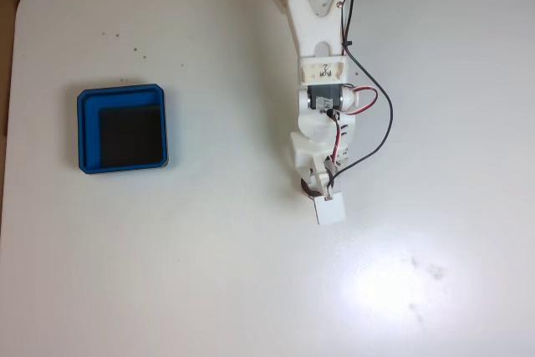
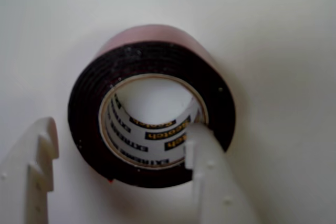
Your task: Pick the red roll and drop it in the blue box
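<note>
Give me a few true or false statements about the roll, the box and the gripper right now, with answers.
1. The roll lies flat on the table. True.
2. One finger of the gripper reaches into the roll's hollow centre. True.
3. The roll is already in the box. False: it lies under the gripper, far from the box.
4. The gripper is shut. False: its jaws are apart, straddling the roll's wall.
5. The box holds nothing. True.

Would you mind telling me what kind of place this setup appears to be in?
Probably a hobby or lab tabletop set up for robot practice: a plain white table, a small white arm with exposed wiring and its gripper astride the red roll, and a lone blue box.
</note>
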Available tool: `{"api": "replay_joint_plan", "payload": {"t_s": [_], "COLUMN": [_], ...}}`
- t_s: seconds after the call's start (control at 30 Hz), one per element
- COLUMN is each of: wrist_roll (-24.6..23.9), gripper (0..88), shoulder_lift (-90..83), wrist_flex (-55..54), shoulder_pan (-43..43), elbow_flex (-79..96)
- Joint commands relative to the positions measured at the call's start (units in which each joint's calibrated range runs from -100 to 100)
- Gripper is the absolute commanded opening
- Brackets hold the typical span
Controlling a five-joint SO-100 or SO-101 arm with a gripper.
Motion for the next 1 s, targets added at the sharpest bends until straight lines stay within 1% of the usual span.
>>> {"api": "replay_joint_plan", "payload": {"t_s": [0.0, 0.2, 0.63, 0.9, 0.97], "wrist_roll": [0.0, 0.1, 0.6, 0.6, 0.6], "gripper": [22.7, 22.7, 22.6, 21.2, 19.1], "shoulder_lift": [-0.2, 2.9, 2.9, 2.9, 2.9], "wrist_flex": [1.1, 0.9, 1.1, 1.2, 1.2], "shoulder_pan": [0.0, 0.0, 0.0, 0.0, 0.0], "elbow_flex": [-3.5, -4.0, -3.8, -3.8, -3.8]}}
